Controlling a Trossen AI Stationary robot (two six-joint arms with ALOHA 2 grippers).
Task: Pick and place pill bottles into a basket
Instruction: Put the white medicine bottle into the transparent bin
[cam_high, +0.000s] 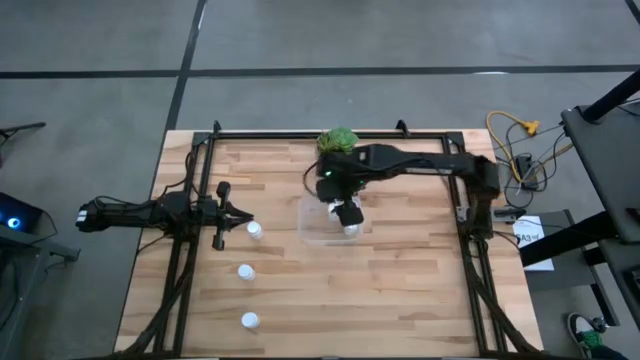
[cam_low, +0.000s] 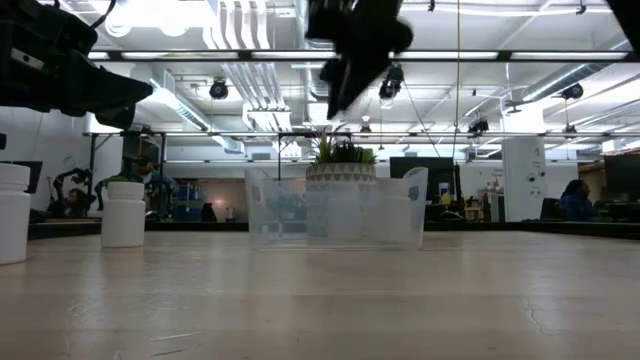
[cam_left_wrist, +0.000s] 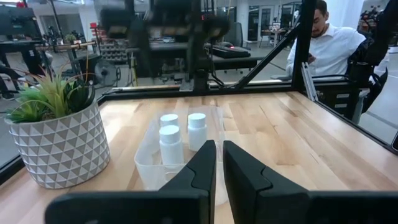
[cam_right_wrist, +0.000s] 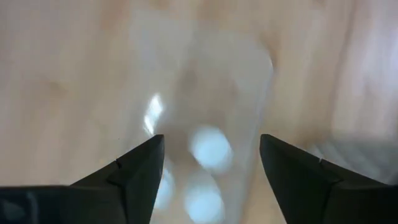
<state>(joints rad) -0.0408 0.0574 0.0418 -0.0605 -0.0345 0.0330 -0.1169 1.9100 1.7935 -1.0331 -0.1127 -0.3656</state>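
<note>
Above the basket (cam_high: 322, 228) hangs the right gripper (cam_high: 348, 213), open, three pill bottles (cam_left_wrist: 170, 144) inside

basket (cam_high: 312, 232): roughly mid-table, just in front of the plant pot (cam_high: 338, 140)
inside basket: three pill bottles (cam_left_wrist: 171, 144), standing close together
outside basket: three more bottles off to its left, first (cam_high: 254, 230) nearest, second (cam_high: 245, 271) and third (cam_high: 249, 320) farther toward the front edge, well apart
right gripper (cam_high: 349, 214): above the basket, fingers spread
left gripper (cam_high: 243, 218): left side of table (cam_high: 420, 300), just beside that first loose bottle, fingers nearly together
person (cam_left_wrist: 333, 43): beyond the table, in the room behind
</note>
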